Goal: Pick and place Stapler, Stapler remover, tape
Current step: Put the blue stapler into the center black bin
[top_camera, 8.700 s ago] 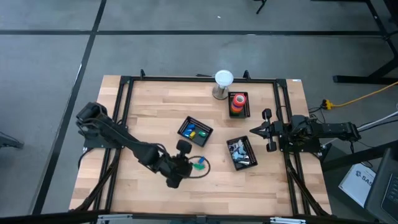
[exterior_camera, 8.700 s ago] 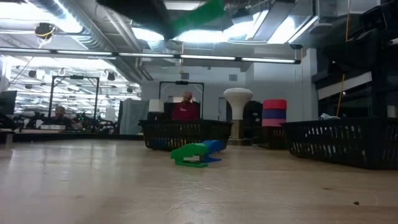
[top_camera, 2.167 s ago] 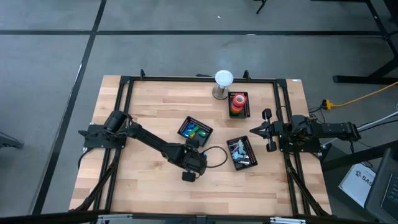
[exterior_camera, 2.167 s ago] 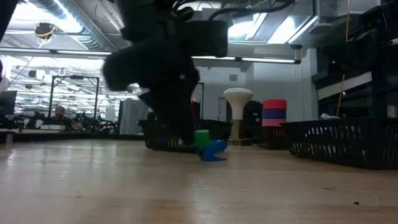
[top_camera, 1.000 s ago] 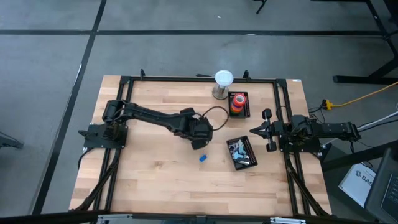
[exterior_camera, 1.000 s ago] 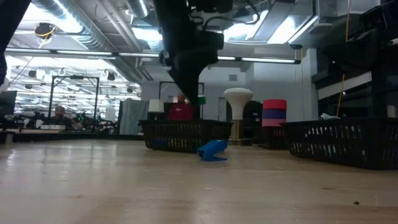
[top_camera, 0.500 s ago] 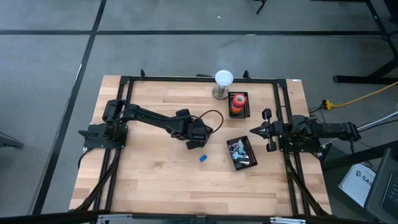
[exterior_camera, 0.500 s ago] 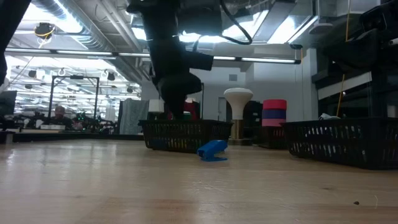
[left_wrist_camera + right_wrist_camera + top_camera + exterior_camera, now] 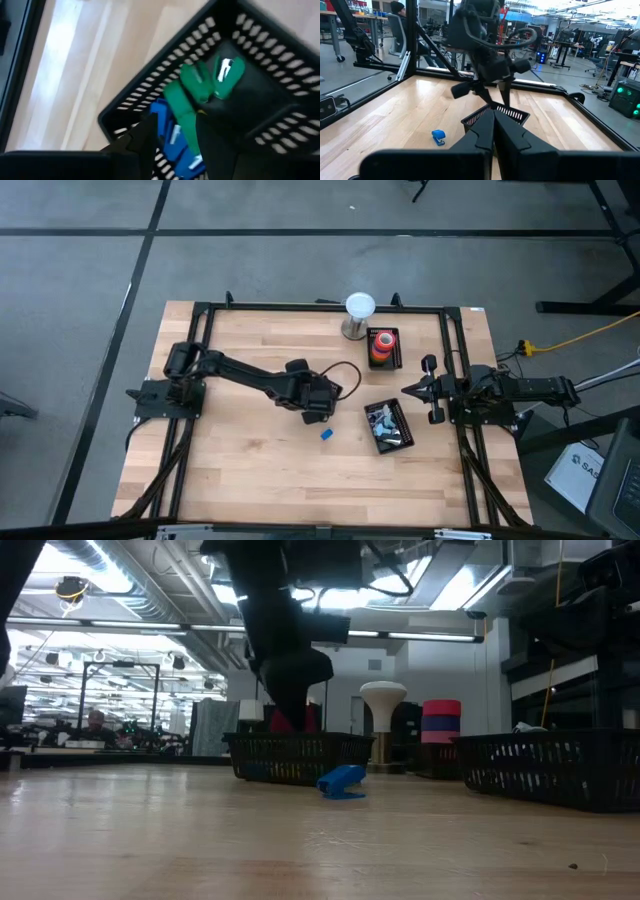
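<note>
Behind the wooden counter (image 9: 240, 470) you have an open workshop with strip lights and a seated person far off in the low view. Count three black mesh baskets on the counter: one near the middle (image 9: 260, 55) under the left arm, one toward the right edge (image 9: 388, 427) with grey metal items, and one by the far edge (image 9: 385, 348) holding the stacked tape (image 9: 382, 341), red and orange on top. A white round-topped stand (image 9: 359, 315) sits just beside that far basket

Your left end effector (image 9: 316, 402) hangs over the middle basket with its fingers parted and nothing between them. Directly beyond those fingers, in the left wrist view, green staplers (image 9: 200, 90) lie beside blue ones (image 9: 172, 142) on the basket floor. One more blue stapler (image 9: 326, 435) lies alone on the bare wood, just beside the left end effector on the side nearer the front edge, apart from all three baskets

Your right end effector (image 9: 493, 116) waits at the right edge, fingers pressed together, empty

No label is readable on the counter items
</note>
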Tool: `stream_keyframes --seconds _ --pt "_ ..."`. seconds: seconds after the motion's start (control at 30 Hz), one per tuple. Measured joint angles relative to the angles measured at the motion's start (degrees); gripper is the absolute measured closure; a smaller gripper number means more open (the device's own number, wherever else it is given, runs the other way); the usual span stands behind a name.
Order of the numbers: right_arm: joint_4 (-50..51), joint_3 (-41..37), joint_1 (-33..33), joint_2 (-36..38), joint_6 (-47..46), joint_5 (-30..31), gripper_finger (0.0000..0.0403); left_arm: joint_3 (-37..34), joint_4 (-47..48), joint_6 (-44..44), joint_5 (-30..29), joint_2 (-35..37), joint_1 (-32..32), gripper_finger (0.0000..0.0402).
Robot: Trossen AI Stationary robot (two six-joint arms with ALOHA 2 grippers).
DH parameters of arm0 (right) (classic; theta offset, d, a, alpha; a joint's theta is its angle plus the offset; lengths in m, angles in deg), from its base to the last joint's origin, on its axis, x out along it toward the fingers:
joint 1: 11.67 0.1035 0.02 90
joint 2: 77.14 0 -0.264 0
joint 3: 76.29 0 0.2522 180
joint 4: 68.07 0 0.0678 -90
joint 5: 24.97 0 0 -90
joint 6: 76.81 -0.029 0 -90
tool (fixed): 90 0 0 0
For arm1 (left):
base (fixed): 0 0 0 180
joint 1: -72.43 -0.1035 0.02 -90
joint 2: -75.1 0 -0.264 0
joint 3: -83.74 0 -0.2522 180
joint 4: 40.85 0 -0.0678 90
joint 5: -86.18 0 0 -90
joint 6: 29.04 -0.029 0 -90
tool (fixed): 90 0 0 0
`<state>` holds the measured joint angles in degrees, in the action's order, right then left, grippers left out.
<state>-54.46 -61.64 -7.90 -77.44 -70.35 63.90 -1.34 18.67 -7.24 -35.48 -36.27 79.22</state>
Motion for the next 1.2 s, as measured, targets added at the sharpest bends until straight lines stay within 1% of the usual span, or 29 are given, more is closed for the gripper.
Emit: stream_keyframes --seconds 0.2,0.33,0.47,0.63,0.73,0.83,1.0,1.07,1.13,1.2 --pt "0.0 0.0 0.0 0.0 0.0 0.0 0.0389 0.0 -2.4 -1.5 -0.3 1.1 4.7 0.0274" --pt "0.0 0.0 0.0 0.0 0.0 0.0 0.0389 0.0 -3.6 -1.5 -2.3 2.8 9.3 0.0272" --pt "0.0 0.0 0.0 0.0 0.0 0.0 0.0389 0.1 -7.7 -1.5 -4.1 3.9 14.3 0.0273" --pt "0.0 0.0 0.0 0.0 0.0 0.0 0.0389 0.2 -13.5 -1.5 -4.9 3.1 19.1 0.0271" --pt "0.0 0.0 0.0 0.0 0.0 0.0 0.0389 0.1 -15.6 -1.0 -7.0 1.6 20.6 0.0265" --pt "0.0 0.0 0.0 0.0 0.0 0.0 0.0389 0.1 -17.1 3.0 -7.6 1.0 20.6 0.0255" --pt "0.0 0.0 0.0 0.0 0.0 0.0 0.0389 -0.2 -17.5 9.3 -1.3 0.8 17.9 0.0231" --pt "0.0 0.0 0.0 0.0 0.0 0.0 0.0389 -0.3 -17.2 14.0 -0.2 0.8 17.0 0.0218" --pt "0.0 0.0 0.0 0.0 0.0 0.0 0.0389 -0.3 -17.3 21.7 -0.1 0.8 16.0 0.0204" --pt "0.0 0.0 0.0 0.0 0.0 0.0 0.0389 -0.3 -16.2 25.3 0.2 0.8 15.2 0.0191"
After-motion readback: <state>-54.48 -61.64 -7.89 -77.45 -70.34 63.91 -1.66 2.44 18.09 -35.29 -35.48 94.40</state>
